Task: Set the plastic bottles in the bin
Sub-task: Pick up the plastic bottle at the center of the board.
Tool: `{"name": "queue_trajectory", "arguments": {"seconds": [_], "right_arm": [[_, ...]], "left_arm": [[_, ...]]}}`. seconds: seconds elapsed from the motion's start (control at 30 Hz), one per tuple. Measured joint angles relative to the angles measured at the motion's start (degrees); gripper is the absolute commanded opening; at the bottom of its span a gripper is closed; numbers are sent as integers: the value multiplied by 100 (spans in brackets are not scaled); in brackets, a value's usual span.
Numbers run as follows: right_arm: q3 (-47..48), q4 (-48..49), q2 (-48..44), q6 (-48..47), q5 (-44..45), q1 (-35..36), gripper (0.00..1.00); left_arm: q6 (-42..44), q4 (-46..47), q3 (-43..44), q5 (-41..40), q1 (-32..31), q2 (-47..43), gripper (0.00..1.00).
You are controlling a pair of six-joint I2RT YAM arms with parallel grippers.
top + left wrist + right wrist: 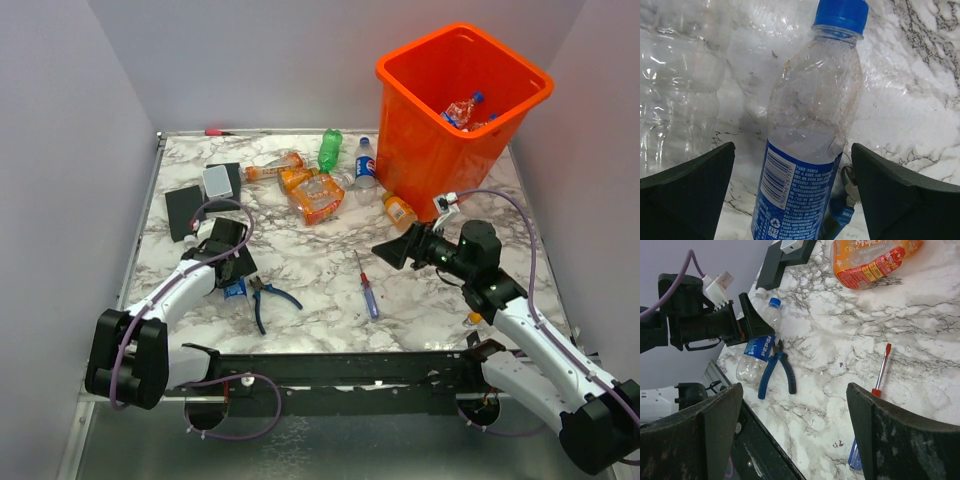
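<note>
The left jaws stand wide open with a clear bottle [810,125] between them. It has a blue cap and blue label and lies on the worktop [320,260], and neither finger touches it. A pair of blue-handled pliers [842,210] lies against its labelled end. A second clear bottle [675,85], crumpled, lies just outside the left finger. Beyond these jaws are two black blocks [185,210] and then the pale side wall, which stands close.

The right jaws are also wide open and hold nothing. Their camera looks across bare white marble with grey veins. A screwdriver [880,372] lies there on its own, well apart from the pliers.

Just behind the right jaws, toward the far right corner, stands the orange bin [400,150], with a few bottles [462,108] already inside. A small orange bottle [398,210] lies at its foot. Farther off, near the far edge, is a loose group: a large orange bottle [316,195], a green one [329,148] and a blue-labelled one [365,162].

Plain grey walls close the worktop on three sides. The widest open stretch lies between the two arms, from the screwdriver to the near rail.
</note>
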Motion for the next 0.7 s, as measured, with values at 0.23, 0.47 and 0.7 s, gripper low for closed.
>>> {"name": "queue_trajectory", "arguments": {"seconds": [0.23, 0.47, 0.7], "right_arm": [[-2, 0, 50, 0, 4, 0, 87], [0, -2, 46, -7, 26, 0, 87], [59, -76, 42, -37, 42, 0, 87]], "left_arm": [[-85, 42, -90, -17, -236, 111, 84], [-197, 273, -323, 4, -339, 142, 58], [-136, 269, -240, -26, -363, -227, 36]]}}
